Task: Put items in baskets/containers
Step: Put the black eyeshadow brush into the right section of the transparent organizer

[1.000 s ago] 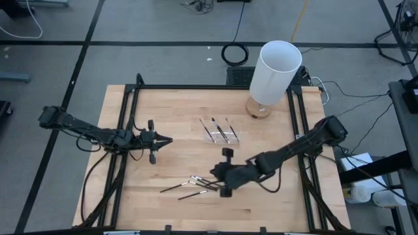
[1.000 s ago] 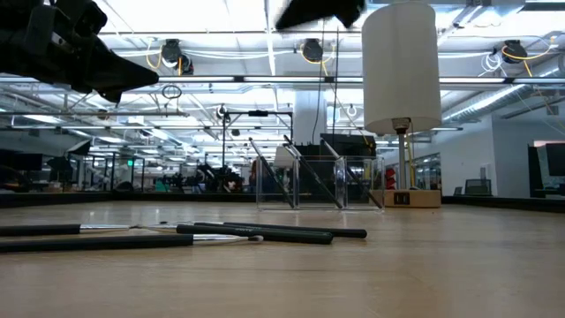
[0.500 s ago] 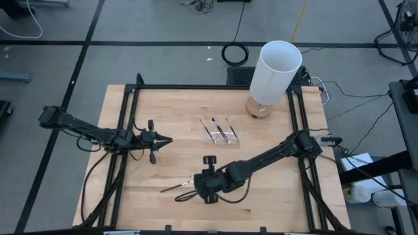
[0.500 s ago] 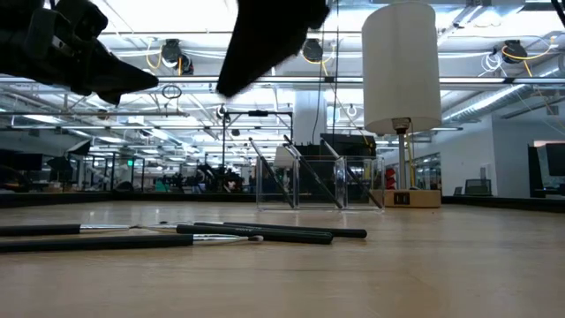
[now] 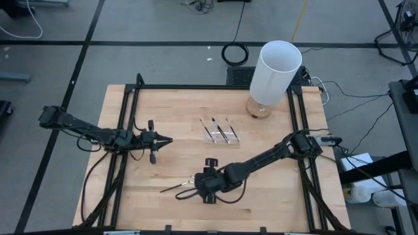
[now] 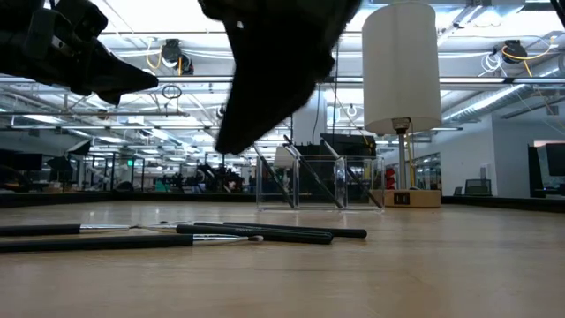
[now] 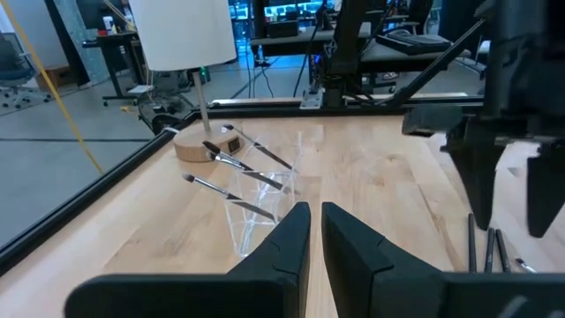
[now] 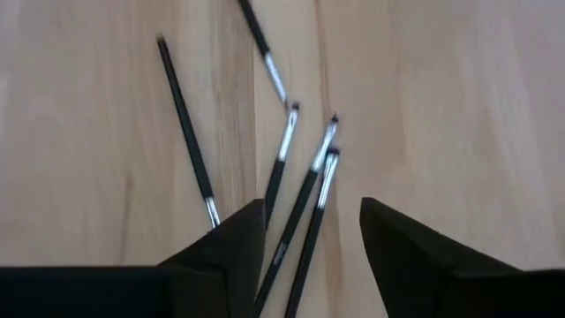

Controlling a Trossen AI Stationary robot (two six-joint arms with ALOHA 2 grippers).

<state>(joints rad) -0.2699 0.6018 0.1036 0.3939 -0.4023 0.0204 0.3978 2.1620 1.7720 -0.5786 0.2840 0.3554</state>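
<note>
Several thin dark sticks point(image 8: 300, 194) with silvery tips lie loose on the wooden table near its front edge point(image 5: 177, 187), point(image 6: 256, 232). My right gripper point(image 8: 313, 238) hangs open just above them, slanting down, its fingers on either side of two sticks without touching them point(image 5: 197, 185), point(image 6: 243, 132). The clear tray point(image 5: 221, 132) stands mid-table with three sticks point(image 7: 243, 172) in it, leaning with their ends over its rim. My left gripper point(image 5: 168, 139) waits at the table's left, level and shut point(image 7: 313, 225), with nothing in it.
A tall white cylinder point(image 5: 275, 68) on a round wooden base point(image 5: 259, 108) stands at the far right corner, behind the tray. Black frame rails point(image 5: 130, 111) run along the table's left, right and far edges. Bare wood lies at the near right point(image 5: 274, 202).
My right gripper has moved toward the table's left and near edges and come down, tipping further downward, until it hangs over the loose sticks. The sticks and the tray have stayed in place.
</note>
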